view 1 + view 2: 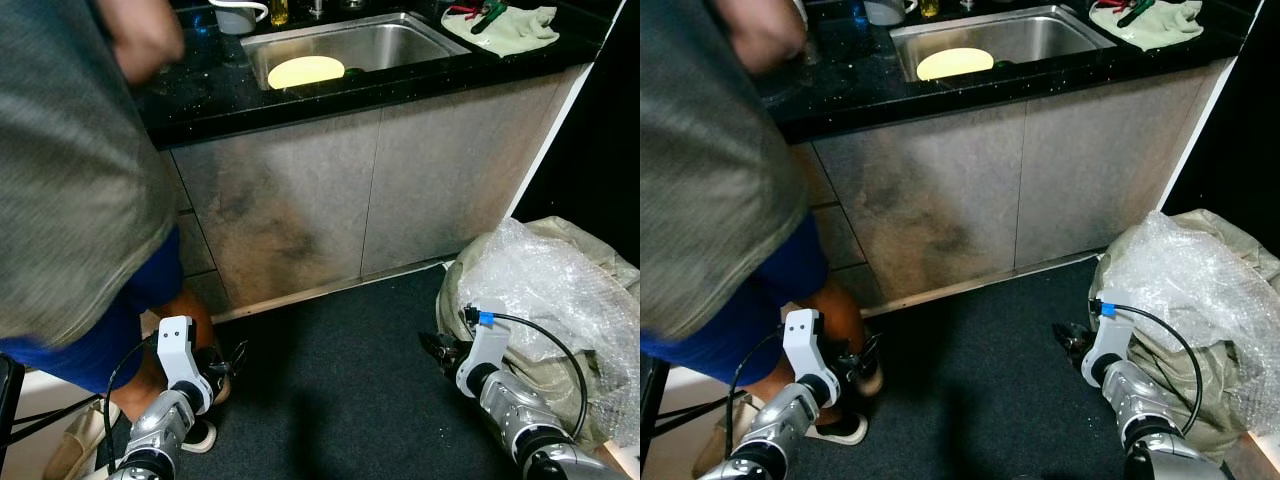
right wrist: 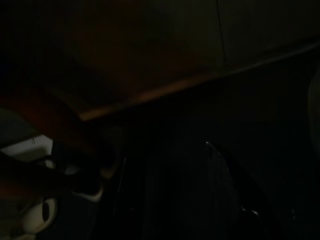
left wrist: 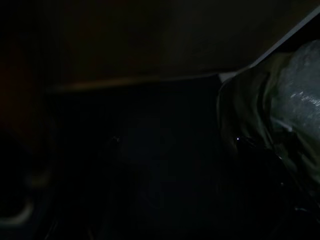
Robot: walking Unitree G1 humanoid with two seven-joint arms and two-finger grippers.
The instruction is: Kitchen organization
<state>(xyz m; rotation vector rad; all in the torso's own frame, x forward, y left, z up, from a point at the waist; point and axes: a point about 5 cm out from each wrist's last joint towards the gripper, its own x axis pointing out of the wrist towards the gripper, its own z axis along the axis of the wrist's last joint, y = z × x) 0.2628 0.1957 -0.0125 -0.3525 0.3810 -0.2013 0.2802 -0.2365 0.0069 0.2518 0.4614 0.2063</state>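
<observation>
Sink: round pale-yellow plate [image 1: 305, 71] lay in the brushed-steel sink [image 1: 400, 40], upper centre.
Grippers: left gripper [image 1: 232, 358] and right gripper [image 1: 437, 347] hung low; fingers open.
Lower right: crinkled clear bubble wrap [image 1: 560, 290].

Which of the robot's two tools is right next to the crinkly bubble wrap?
The right tool. It hangs low beside the bubble wrap on the floor, while the left tool hangs by the person's foot.

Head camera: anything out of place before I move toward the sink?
Yes. A crumpled heap of bubble wrap and olive cloth sits on the dark floor at the robot's right, against the cabinet's end. A person stands close at the left by the counter. A yellow plate lies in the sink. Both arms hang low.
</observation>
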